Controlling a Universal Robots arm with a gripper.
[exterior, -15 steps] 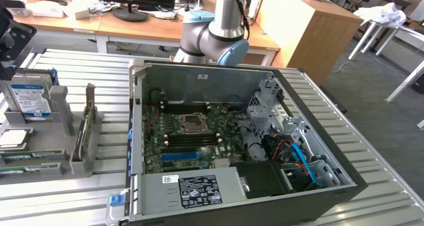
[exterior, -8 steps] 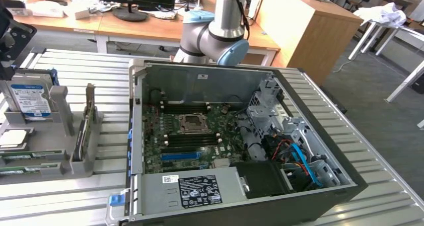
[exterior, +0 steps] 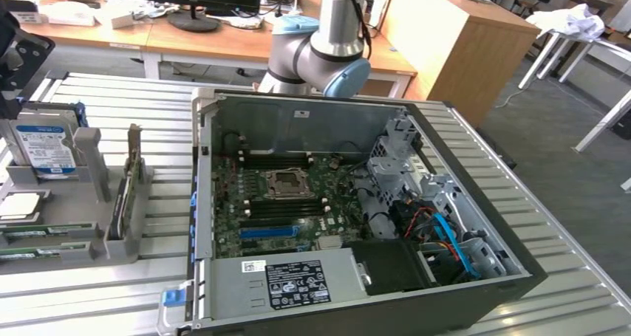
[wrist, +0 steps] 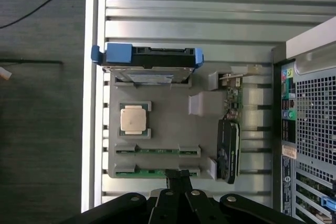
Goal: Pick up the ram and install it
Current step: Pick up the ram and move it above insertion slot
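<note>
Two green ram sticks lie side by side in the grey holder, one farther from my gripper and one right under its tips. In the exterior view the same sticks lie at the holder's near-left corner. My gripper hangs above the holder, its fingers together with nothing between them, over the edge by the nearer stick. In the exterior view the gripper is a black body high over the holder at the far left. The open computer case shows its motherboard.
The holder also carries a hard drive in a blue carrier, a CPU and an upright expansion card. The case's perforated rear wall stands beside the holder. All of it rests on a slatted metal table; the arm's base stands behind the case.
</note>
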